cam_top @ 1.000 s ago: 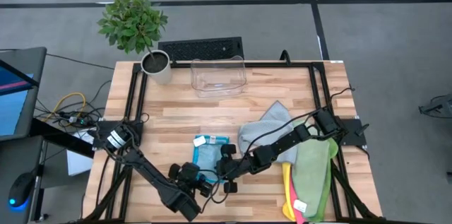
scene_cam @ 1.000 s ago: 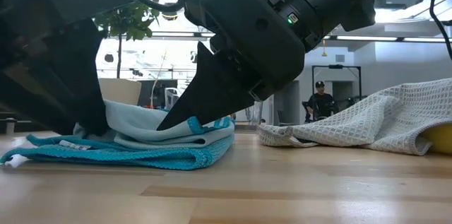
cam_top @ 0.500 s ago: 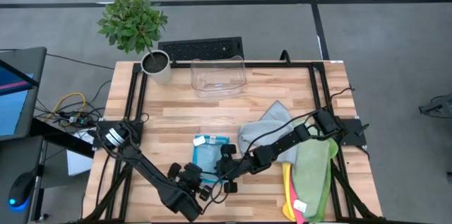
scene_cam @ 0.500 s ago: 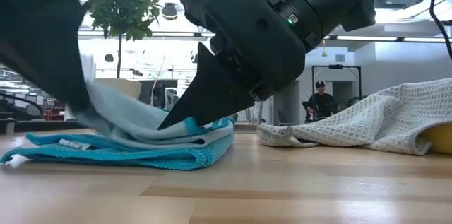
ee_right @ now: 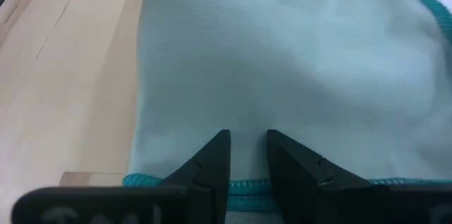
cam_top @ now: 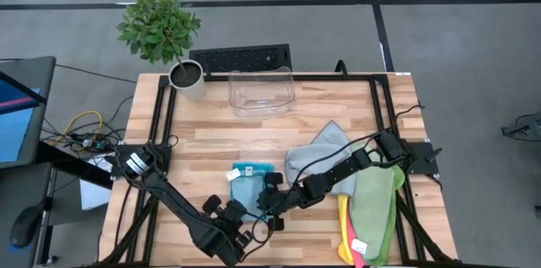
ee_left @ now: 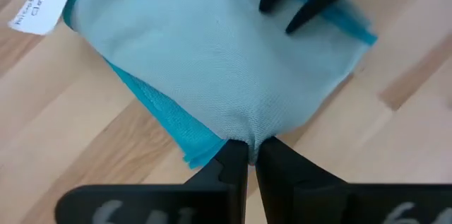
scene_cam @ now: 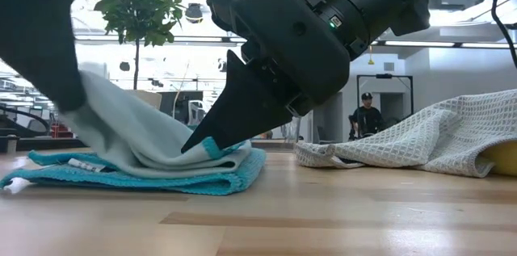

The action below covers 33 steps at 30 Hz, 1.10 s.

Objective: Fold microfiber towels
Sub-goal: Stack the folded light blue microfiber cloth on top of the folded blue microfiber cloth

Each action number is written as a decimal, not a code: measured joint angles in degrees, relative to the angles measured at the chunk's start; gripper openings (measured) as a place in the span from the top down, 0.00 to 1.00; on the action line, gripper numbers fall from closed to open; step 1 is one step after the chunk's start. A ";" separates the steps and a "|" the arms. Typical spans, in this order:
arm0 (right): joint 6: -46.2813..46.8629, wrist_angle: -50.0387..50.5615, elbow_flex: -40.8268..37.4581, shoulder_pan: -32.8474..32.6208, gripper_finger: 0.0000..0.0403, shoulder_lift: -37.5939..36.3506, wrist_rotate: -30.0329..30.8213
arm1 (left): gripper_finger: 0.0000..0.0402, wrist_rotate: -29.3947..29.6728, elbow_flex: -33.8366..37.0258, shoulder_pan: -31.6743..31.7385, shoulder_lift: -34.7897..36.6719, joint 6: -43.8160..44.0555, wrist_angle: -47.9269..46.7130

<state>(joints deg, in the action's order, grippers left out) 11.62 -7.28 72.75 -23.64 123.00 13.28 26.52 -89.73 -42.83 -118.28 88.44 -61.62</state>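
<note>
Left arm stretched along the worktop's near edge, left tool (ee_left: 253, 155) pinched shut on fabric and raised, right arm reaching in from the right side, right tool (ee_right: 247, 155) tips slightly parted, angled steeply down

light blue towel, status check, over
Left gripper shut on light blue towel corner. Right gripper pinning its edge. Nothing in the way.
</note>
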 joint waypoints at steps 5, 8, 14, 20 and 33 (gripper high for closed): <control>0.39 0.64 0.00 0.00 0.71 0.00 0.00 | 0.87 -2.36 0.00 0.98 0.00 -5.40 -0.21; 1.48 1.71 0.02 0.02 0.71 0.00 0.02 | 0.76 -3.80 0.00 2.09 0.00 -10.07 -0.28; 1.92 2.92 0.06 0.00 0.71 0.00 0.04 | 0.50 -4.19 0.00 3.78 0.06 -11.26 -4.12; 2.05 4.62 0.15 0.00 0.71 -0.13 0.15 | 0.40 -1.12 -2.92 1.47 2.69 -3.68 -15.88; 0.45 5.71 -0.09 -0.08 0.71 -1.77 1.57 | 0.41 19.91 3.27 -1.99 3.74 4.79 -3.73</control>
<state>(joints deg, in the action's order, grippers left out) 12.06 -1.56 72.66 -23.71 121.23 14.85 46.43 -86.47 -44.82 -114.54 93.23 -65.35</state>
